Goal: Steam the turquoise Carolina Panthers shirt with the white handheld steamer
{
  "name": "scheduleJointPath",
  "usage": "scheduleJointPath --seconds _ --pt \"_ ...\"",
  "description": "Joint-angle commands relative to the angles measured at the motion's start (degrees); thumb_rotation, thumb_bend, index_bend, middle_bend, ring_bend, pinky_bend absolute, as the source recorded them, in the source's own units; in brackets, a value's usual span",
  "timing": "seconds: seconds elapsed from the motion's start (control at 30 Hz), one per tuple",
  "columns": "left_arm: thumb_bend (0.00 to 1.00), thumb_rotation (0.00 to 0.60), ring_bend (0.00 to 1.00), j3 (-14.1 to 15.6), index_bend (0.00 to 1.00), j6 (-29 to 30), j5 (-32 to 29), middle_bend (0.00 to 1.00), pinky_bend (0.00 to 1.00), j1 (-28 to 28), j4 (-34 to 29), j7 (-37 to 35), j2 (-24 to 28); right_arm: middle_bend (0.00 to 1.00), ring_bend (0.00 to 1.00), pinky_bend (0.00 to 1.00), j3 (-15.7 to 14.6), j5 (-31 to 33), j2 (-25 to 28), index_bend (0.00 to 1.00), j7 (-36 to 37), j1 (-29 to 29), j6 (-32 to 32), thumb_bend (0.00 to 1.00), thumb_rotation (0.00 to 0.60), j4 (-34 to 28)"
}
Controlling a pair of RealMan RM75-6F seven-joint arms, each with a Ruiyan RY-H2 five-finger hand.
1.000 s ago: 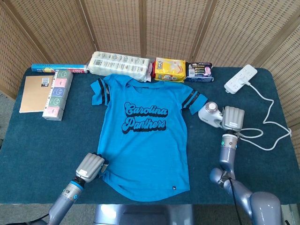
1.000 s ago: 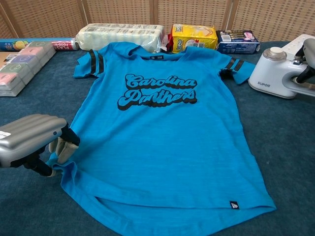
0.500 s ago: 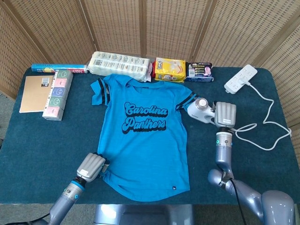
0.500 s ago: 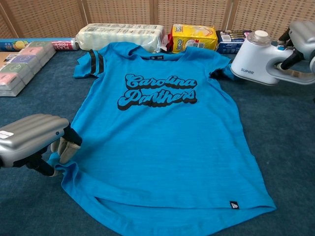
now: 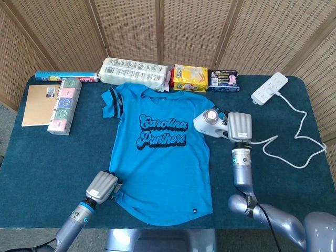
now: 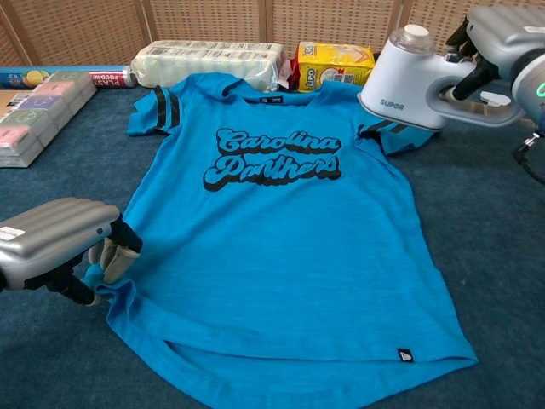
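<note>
While gripping the steamer (image 6: pixel 407 78) by its handle, right hand (image 6: pixel 502 34) held up above the table (image 5: pixel 294 173), over the shirt's striped sleeve on the robot's right. Steamer white, lifted clear of the cloth, body toward the shirt (image 6: pixel 281 230), cap on top, handle running back into the closed fingers. Seen from the head camera as well: right hand (image 5: pixel 239 127) and steamer (image 5: pixel 210 123) at the sleeve edge, cord trailing off across the table to a white power strip (image 5: pixel 270 88) near the far corner.

Left hand (image 6: pixel 55 243) low at the near corner of the shirt, fingers curled onto the hem, cloth bunched there between fingers and table; whether pinched or merely pressed, cannot tell. Same hand (image 5: pixel 102 187) visible in the head view at the hem's left edge.

Shirt turquoise, laid flat and face up in the middle of the table, collar toward the far side, dark lettering across the chest, dark stripes on both sleeves.

Beyond the collar, along the far edge: a long pack of white rolls (image 5: pixel 135 71), a yellow pack (image 5: pixel 190 78), a dark pack (image 5: pixel 223 80). Off to the left: a blue tube (image 5: pixel 55 76), a strip of pastel boxes (image 5: pixel 65 105), a brown notebook (image 5: pixel 38 104).
</note>
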Motion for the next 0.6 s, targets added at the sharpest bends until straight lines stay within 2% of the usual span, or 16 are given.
scheduleJointPath --seconds 0.03,0.3,0.6 --pt "0.33 0.600 0.56 0.02 0.76 -0.09 0.10 0.69 0.50 -0.11 0.10 -0.08 -0.07 0.76 0.82 0.83 0.66 1.31 1.34 0.77 -2.32 0.54 0.14 0.40 0.600 -3.96" --pt "0.33 0.600 0.56 0.04 0.76 -0.16 0.00 0.69 0.50 -0.24 0.02 0.03 -0.16 0.76 0.82 0.82 0.55 3.31 0.25 0.77 -4.83 3.20 -1.47 0.40 0.600 -9.08" --pt "0.33 0.600 0.56 0.20 0.76 -0.40 -0.31 0.69 0.50 -0.28 0.20 0.09 -0.28 0.76 0.82 0.82 -0.32 5.29 -4.12 0.77 -6.40 6.67 -2.84 0.40 0.600 -7.23"
